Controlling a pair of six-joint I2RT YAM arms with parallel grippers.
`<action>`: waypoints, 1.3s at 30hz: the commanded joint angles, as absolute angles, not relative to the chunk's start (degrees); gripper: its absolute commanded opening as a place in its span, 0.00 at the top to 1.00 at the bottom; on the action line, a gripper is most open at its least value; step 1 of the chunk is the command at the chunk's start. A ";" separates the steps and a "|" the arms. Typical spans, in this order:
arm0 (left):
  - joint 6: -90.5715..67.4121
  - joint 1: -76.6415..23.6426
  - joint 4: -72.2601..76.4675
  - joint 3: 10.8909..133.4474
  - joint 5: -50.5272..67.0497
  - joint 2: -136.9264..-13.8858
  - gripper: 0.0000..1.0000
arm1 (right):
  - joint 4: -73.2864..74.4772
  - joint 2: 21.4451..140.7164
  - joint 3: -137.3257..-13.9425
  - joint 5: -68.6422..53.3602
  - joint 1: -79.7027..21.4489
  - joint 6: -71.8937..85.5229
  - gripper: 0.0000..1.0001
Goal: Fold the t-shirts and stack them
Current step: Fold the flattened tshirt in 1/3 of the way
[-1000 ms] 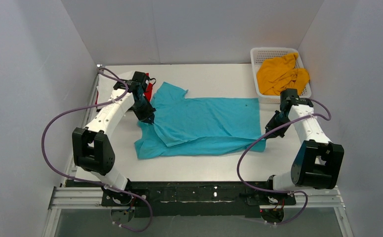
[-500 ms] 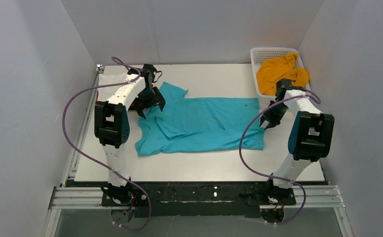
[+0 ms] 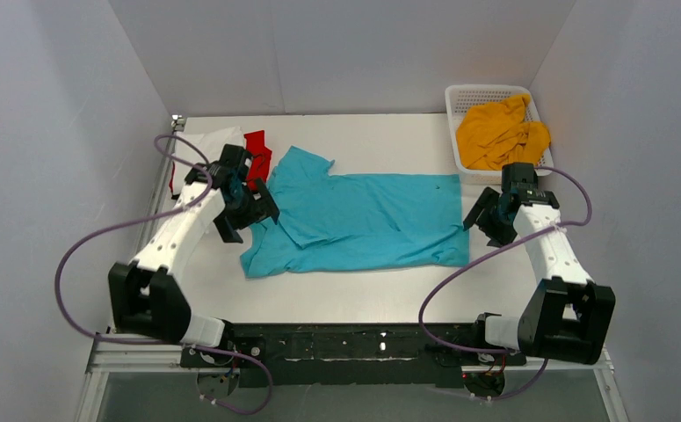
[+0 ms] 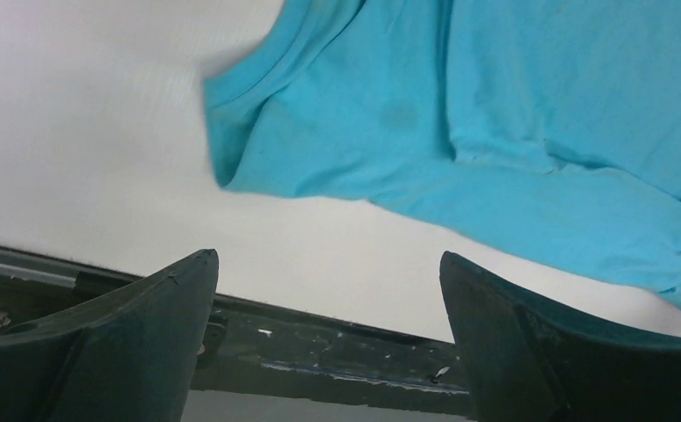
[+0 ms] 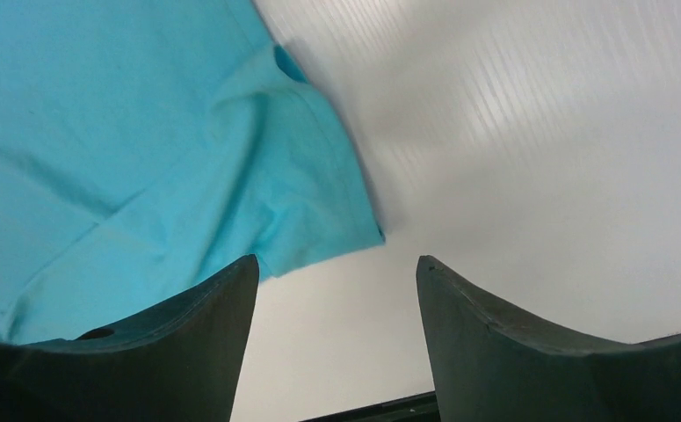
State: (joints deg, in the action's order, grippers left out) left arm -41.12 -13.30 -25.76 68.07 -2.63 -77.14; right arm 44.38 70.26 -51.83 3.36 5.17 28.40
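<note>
The turquoise t-shirt [image 3: 363, 220] lies stretched sideways across the middle of the bench [image 3: 363, 299], with one layer doubled over along its length. The left hand [image 4: 326, 262] hovers over the collar end, fingers spread and holding nothing. The right hand [image 5: 336, 262] is also spread and empty, just off the hem corner. This looks like the pause between folds. The next move probably calls for each hand to pinch its own end of the cloth, both layers together, and bring the near long edge over toward the far one without dragging the shirt askew.
</note>
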 commanded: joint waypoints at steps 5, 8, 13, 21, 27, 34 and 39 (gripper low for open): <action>-46.23 -11.32 -23.56 47.75 -2.59 -64.79 0.02 | 33.25 65.99 -40.89 -0.99 5.79 32.69 0.42; -46.94 -10.80 -19.71 44.90 -0.39 -67.77 0.02 | 32.94 71.74 -41.54 -2.97 5.80 32.97 0.48; -48.15 -9.88 -15.81 41.66 1.43 -73.24 0.02 | 33.09 75.32 -40.45 -2.32 5.85 33.80 0.52; -48.93 -9.58 -12.28 40.88 2.46 -79.57 0.20 | 37.73 73.79 -40.89 -0.32 5.82 33.94 0.48; -48.28 -8.61 -11.77 40.65 -2.13 -81.80 0.32 | 39.63 72.57 -40.09 -0.30 5.84 34.07 0.48; -48.18 -7.59 -9.48 41.03 -1.02 -84.84 0.55 | 37.35 74.38 -37.96 -2.13 5.80 35.52 0.47; -48.09 -7.23 -9.23 42.76 -0.16 -88.62 0.68 | 34.43 77.26 -38.50 -2.02 5.80 35.92 0.47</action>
State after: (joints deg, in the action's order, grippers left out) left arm -48.10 -7.57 -8.84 43.51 0.75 -84.12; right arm 37.17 75.64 -38.06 -1.85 5.61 34.83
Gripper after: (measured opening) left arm 0.368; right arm 0.524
